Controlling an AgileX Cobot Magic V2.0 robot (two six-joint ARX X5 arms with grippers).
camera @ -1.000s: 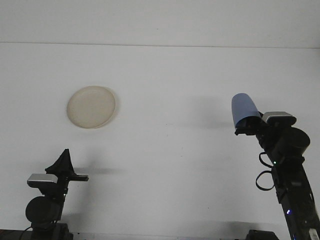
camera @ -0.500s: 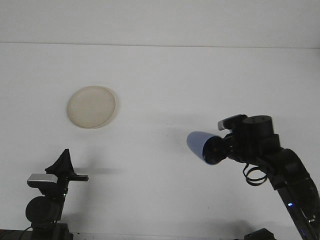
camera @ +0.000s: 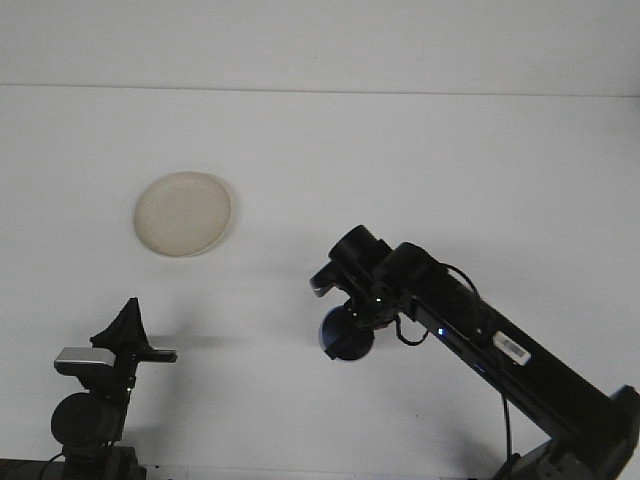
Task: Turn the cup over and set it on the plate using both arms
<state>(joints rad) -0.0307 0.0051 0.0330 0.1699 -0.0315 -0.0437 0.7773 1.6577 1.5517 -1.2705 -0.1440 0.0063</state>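
We see the blue cup (camera: 345, 338) near the middle of the white table (camera: 420, 160), gripped by the right end effector (camera: 352, 318), its mouth facing the camera. The plate (camera: 184, 213) lies well apart, to the upper left. The left end effector (camera: 127, 322) rests at lower left; it is closed and empty.

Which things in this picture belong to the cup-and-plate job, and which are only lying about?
Part of the job:
- blue cup, held low over the table by the right gripper
- plate, far left, nothing on it
- left gripper, near left, apart from both

Only lying about:
- nothing; apart from these, only the white table is in view
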